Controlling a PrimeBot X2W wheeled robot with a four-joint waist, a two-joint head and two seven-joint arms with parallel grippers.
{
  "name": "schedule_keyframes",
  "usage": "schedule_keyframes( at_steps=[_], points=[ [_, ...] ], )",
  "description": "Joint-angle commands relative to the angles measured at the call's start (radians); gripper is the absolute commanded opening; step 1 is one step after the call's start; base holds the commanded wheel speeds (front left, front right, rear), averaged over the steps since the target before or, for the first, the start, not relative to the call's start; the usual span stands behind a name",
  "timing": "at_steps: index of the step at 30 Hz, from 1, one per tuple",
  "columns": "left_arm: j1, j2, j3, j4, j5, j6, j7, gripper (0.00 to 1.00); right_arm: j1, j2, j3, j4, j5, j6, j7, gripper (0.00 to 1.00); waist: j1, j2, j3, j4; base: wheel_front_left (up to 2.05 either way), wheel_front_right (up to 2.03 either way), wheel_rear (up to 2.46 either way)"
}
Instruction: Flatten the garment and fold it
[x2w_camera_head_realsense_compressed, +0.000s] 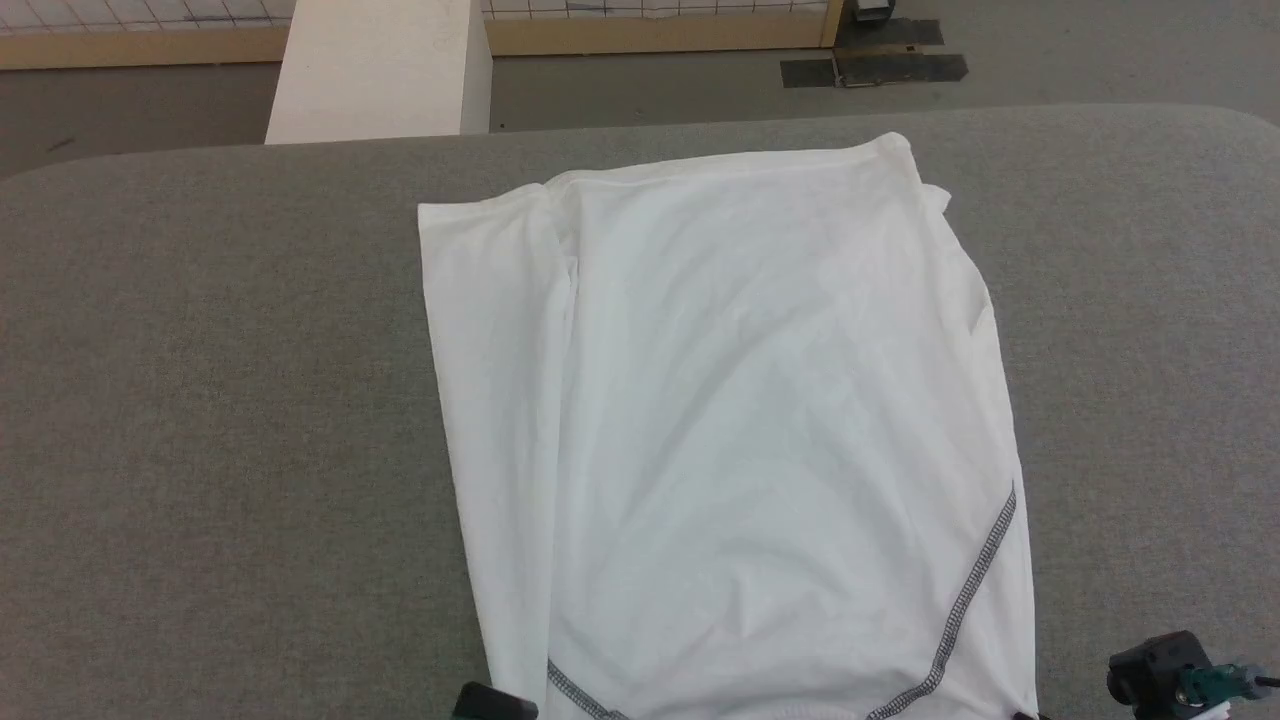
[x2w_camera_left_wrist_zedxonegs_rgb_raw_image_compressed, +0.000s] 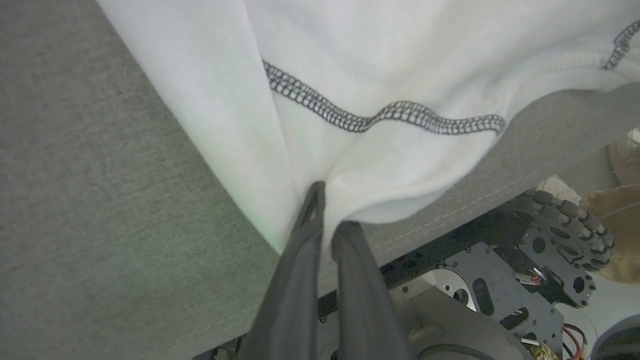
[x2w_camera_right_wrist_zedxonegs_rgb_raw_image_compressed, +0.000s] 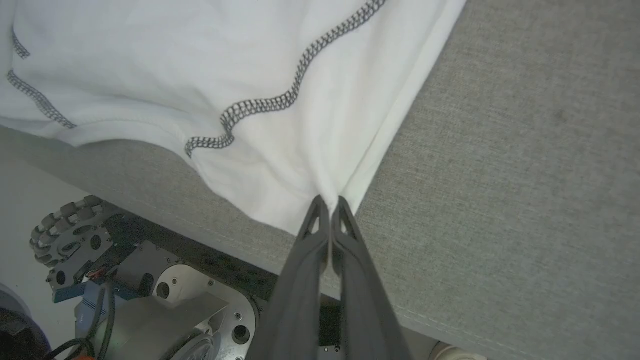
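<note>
The head camera looks steeply down across the grey surface (x2w_camera_head_realsense_compressed: 200, 400) toward the far floor (x2w_camera_head_realsense_compressed: 650, 90). Each wrist camera sits close by the near edge, sighting along the left pincer (x2w_camera_left_wrist_zedxonegs_rgb_raw_image_compressed: 330, 207) or the right pincer (x2w_camera_right_wrist_zedxonegs_rgb_raw_image_compressed: 329, 202). All three share the garment (x2w_camera_head_realsense_compressed: 740, 400) at its stitched near hem.

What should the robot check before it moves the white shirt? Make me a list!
1. Left gripper pinching a near corner of the thin white shirt with dark stitching: ok.
2. Right gripper pinching the other near corner: ok.
3. Shirt smooth on the grey fabric-covered table: ok, only faint creases.
4. Near hem within the table's edge: ok, grey table top shows in front of it.
5. Layers underneath lying neat: cannot tell.
6. Tall white box apart from the shirt: ok, it stands beyond the table.
</note>
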Motion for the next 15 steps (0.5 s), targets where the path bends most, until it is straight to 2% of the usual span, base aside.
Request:
schedule_keyframes(
  at_steps=[1, 6, 7, 8, 9, 15],
  points=[
    [0.023, 0.002, -0.005, 0.011, -0.011, -0.001, -0.002, 0.0, 0.011, 0.008, 0.0, 0.003, 0.0, -0.002, -0.009, 0.0, 0.0001, 0.0, -0.002, 0.0, 0.0, 0.0, 0.0],
    [0.012, -0.002, -0.002, 0.05, -0.008, -0.013, -0.043, 0.0, -0.003, 0.023, -0.004, 0.021, -0.013, -0.002, -0.045, 0.0, 0.0001, 0.0, -0.007, 0.002, 0.0, 0.0, 0.0],
    [0.002, -0.007, 0.003, 0.061, 0.001, -0.012, -0.072, 0.23, -0.012, 0.033, -0.01, 0.028, -0.023, -0.002, -0.066, 0.0, 0.0001, 0.0, -0.009, 0.003, 0.0, 0.0, 0.0],
    [-0.007, -0.014, 0.009, 0.064, 0.01, -0.009, -0.101, 1.0, -0.02, 0.044, -0.015, 0.032, -0.028, -0.002, -0.084, 0.42, 0.0001, 0.0, -0.01, 0.005, 0.0, 0.0, 0.0],
    [-0.013, -0.019, 0.014, 0.067, 0.015, -0.006, -0.12, 1.0, -0.025, 0.05, -0.018, 0.035, -0.031, -0.002, -0.094, 1.0, 0.0001, 0.0, -0.011, 0.005, 0.0, 0.0, 0.0],
    [-0.023, -0.029, 0.032, 0.038, -0.006, -0.026, -0.181, 1.0, -0.05, 0.06, -0.04, 0.014, -0.035, -0.002, -0.129, 1.0, 0.0001, 0.0, -0.019, 0.005, 0.0, 0.0, 0.0]
  ],
)
